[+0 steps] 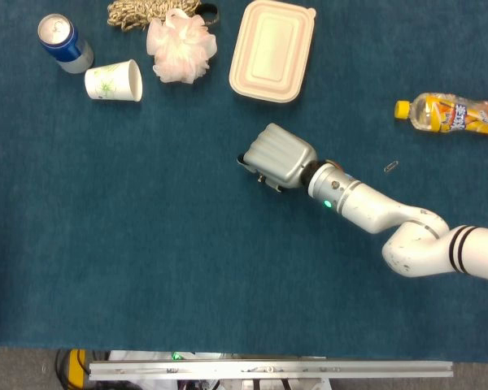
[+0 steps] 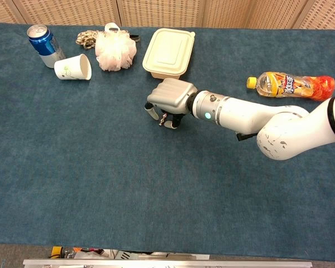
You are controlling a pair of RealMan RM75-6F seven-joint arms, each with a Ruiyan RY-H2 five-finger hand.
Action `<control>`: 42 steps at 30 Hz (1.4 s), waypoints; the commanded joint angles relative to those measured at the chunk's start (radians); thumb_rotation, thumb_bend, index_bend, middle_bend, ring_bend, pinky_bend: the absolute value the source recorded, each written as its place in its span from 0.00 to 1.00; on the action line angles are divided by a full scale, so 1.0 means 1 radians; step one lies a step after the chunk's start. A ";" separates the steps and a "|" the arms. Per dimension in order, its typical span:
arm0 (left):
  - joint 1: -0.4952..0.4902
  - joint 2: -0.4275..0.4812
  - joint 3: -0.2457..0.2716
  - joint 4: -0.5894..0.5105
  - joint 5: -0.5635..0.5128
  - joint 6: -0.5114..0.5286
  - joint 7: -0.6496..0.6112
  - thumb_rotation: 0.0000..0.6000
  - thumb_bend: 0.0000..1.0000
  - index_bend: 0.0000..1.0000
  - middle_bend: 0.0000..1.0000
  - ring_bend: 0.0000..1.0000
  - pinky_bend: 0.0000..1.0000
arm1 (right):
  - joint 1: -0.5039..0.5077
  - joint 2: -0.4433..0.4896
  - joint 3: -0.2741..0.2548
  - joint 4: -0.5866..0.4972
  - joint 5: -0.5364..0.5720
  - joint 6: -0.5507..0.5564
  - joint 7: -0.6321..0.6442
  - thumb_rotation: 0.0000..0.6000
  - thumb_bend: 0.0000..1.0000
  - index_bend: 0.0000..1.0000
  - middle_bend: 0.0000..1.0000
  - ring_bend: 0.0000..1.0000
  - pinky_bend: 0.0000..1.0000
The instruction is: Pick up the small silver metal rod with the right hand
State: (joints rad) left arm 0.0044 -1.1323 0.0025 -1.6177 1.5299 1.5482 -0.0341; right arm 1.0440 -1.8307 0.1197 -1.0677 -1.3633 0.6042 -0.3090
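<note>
The small silver metal rod [image 2: 163,118] shows only in the chest view, as a short glint under my right hand [image 2: 168,99], between its curled fingers [image 2: 151,112]. The hand sits low over the blue cloth at the table's middle, and its fingers close in around the rod. In the head view the right hand [image 1: 277,156] covers the rod completely. Its white forearm [image 1: 366,207] reaches in from the right. Only a sliver of my left hand shows, at the left edge of the head view.
A cream lidded food box [image 1: 272,50] lies just behind the hand. An orange drink bottle [image 1: 451,114] and a paper clip [image 1: 390,166] are to the right. At the back left are a pink bath puff [image 1: 180,45], a tipped paper cup [image 1: 114,81], a blue can [image 1: 61,41] and a rope [image 1: 142,11].
</note>
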 commanded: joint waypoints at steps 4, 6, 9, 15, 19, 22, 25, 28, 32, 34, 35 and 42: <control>0.003 -0.001 -0.001 0.004 -0.002 0.003 -0.004 1.00 0.32 0.06 0.11 0.09 0.06 | 0.004 -0.007 -0.001 0.008 0.010 -0.003 -0.005 1.00 0.29 0.49 0.95 1.00 1.00; 0.004 -0.001 0.000 0.005 -0.002 0.003 -0.005 1.00 0.32 0.06 0.11 0.09 0.06 | 0.005 -0.009 -0.002 0.010 0.013 -0.002 -0.004 1.00 0.29 0.49 0.95 1.00 1.00; 0.004 -0.002 -0.001 0.007 -0.003 0.003 -0.006 1.00 0.32 0.06 0.11 0.09 0.06 | 0.006 -0.012 -0.003 0.012 0.015 -0.001 -0.005 1.00 0.29 0.51 0.96 1.00 1.00; 0.006 -0.004 0.000 0.013 -0.005 0.002 -0.012 1.00 0.32 0.06 0.11 0.09 0.06 | 0.008 -0.020 -0.006 0.018 0.025 -0.002 -0.013 1.00 0.29 0.55 0.96 1.00 1.00; 0.007 -0.005 -0.001 0.018 -0.006 0.002 -0.017 1.00 0.32 0.06 0.11 0.09 0.06 | 0.009 -0.021 -0.005 0.020 0.034 -0.004 -0.018 1.00 0.31 0.58 0.96 1.00 1.00; 0.008 -0.006 -0.001 0.021 -0.006 0.002 -0.020 1.00 0.32 0.06 0.11 0.09 0.06 | 0.010 -0.020 -0.005 0.018 0.039 -0.005 -0.022 1.00 0.32 0.59 0.96 1.00 1.00; 0.009 -0.007 -0.001 0.023 -0.005 0.003 -0.022 1.00 0.32 0.06 0.11 0.09 0.06 | 0.010 -0.019 -0.006 0.014 0.043 -0.003 -0.025 1.00 0.33 0.60 0.96 1.00 1.00; 0.010 -0.007 -0.001 0.024 -0.005 0.006 -0.023 1.00 0.32 0.06 0.11 0.09 0.06 | 0.007 -0.014 -0.005 0.004 0.045 0.004 -0.026 1.00 0.34 0.61 0.97 1.00 1.00; 0.012 -0.005 -0.001 0.025 -0.006 0.007 -0.024 1.00 0.32 0.06 0.11 0.09 0.06 | -0.002 0.008 -0.003 -0.032 0.041 0.027 -0.019 1.00 0.35 0.63 0.97 1.00 1.00; 0.013 -0.005 0.000 0.025 -0.006 0.006 -0.025 1.00 0.32 0.06 0.11 0.09 0.06 | -0.014 0.032 -0.003 -0.065 0.039 0.048 -0.013 1.00 0.37 0.64 0.98 1.00 1.00; 0.013 -0.005 0.000 0.025 -0.007 0.006 -0.025 1.00 0.32 0.06 0.11 0.09 0.06 | -0.021 0.043 -0.002 -0.081 0.038 0.061 -0.011 1.00 0.38 0.64 0.99 1.00 1.00; 0.014 -0.006 0.003 0.026 -0.007 0.002 -0.023 1.00 0.32 0.06 0.11 0.09 0.06 | -0.112 0.172 -0.014 -0.252 0.037 0.188 -0.003 1.00 0.48 0.69 1.00 1.00 1.00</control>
State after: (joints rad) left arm 0.0186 -1.1384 0.0052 -1.5920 1.5234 1.5498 -0.0571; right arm 0.9685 -1.7066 0.1126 -1.2659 -1.3242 0.7464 -0.3148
